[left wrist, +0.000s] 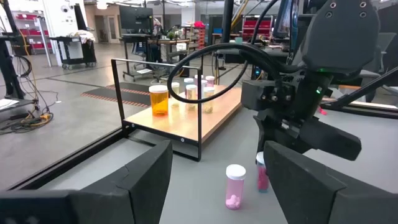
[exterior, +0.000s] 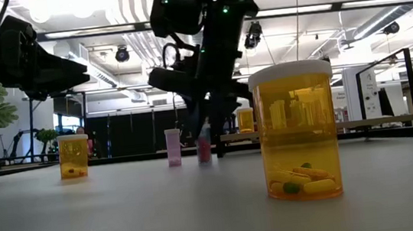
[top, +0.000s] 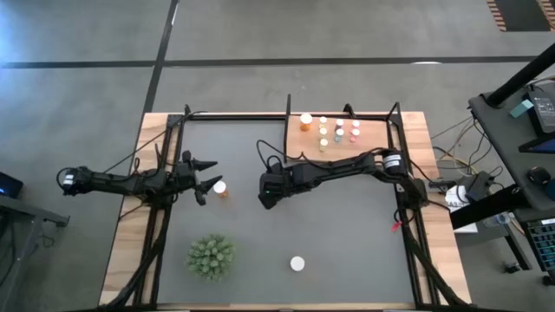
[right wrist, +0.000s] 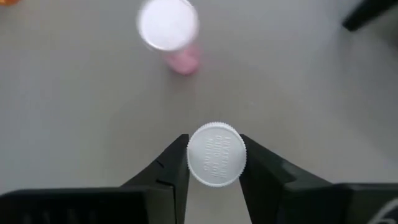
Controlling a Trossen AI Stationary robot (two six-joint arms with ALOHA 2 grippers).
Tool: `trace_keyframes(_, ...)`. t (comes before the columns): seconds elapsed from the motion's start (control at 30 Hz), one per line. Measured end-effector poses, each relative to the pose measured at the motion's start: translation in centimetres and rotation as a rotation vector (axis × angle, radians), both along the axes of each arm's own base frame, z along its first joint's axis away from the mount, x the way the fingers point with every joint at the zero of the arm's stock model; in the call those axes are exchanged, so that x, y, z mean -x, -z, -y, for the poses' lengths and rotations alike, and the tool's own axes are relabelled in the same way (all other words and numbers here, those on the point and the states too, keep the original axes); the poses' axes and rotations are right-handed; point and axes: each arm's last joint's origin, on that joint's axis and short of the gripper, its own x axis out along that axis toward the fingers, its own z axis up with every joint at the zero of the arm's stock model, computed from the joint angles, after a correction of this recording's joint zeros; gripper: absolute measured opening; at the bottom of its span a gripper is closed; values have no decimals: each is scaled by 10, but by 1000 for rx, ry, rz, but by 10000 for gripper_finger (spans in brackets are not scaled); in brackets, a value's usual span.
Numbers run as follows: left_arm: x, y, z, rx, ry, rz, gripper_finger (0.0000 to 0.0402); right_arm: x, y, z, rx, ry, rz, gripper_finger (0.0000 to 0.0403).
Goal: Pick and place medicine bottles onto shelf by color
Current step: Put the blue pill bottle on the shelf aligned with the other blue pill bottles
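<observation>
One grey mat [top: 347,234] over wooden table [top: 121,260], bright workshop behind

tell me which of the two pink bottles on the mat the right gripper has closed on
The right gripper grips the pink bottle farther from the left gripper. The other pink bottle stands free beside it, untouched.

Pink bottle [right wrist: 216,154] upright on mat, clamped in right end effector [right wrist: 214,163]; second pink bottle [right wrist: 169,28] near.

Right gripper [top: 267,201] reaches to mid-surface, pointing down, jaws clamped on a white-capped pink bottle [right wrist: 216,154]; left gripper [top: 203,177] waits at nine o'clock, jaws apart
</observation>
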Motion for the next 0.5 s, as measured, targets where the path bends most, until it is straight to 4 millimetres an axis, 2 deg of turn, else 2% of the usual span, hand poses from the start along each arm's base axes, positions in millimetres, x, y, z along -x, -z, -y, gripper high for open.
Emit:
trace_keyframes(0.3,0,0,0,0,0,0,238,18,-22,5,-16,54,-45,109)
trace_keyframes(0.5,0,0,0,0,0,0,238,40,-27,14,-28,116,-53,106)
